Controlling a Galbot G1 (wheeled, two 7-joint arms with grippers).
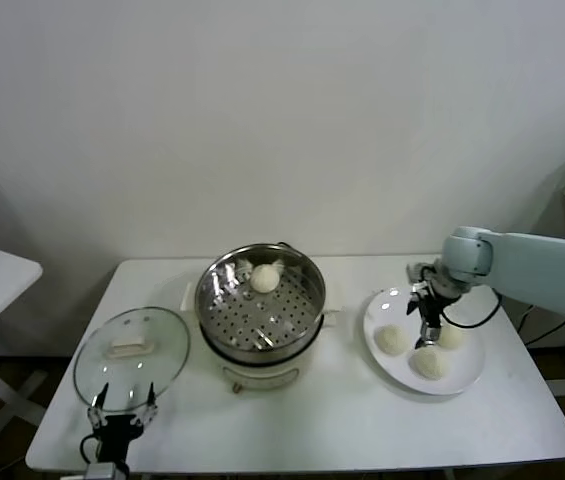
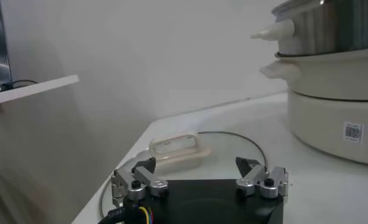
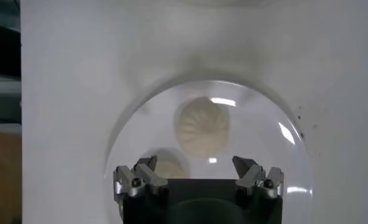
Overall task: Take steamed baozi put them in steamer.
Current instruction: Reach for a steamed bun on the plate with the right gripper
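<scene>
Risk sat mostly with the right gripper (image 1: pixel 428 322), open-jawed and empty over the white plate (image 1: pixel 465 381) at 3 o'clock from the steamer (image 1: pixel 260 305). Three steamed baozi (image 1: pixel 393 340) lay close together on that plate; a fourth bun (image 1: pixel 264 278) rested already on the perforated tray, toward its 12 o'clock rim. Could have nudged a neighbouring bun off the plate if lowered off-centre, judging by the tight spacing. Could have dented soft dough with too hard a squeeze. Left gripper (image 2: pixel 199 178), open too, hovered idle by the glass lid (image 1: pixel 130 353) at the tabletop's 8 o'clock.
</scene>
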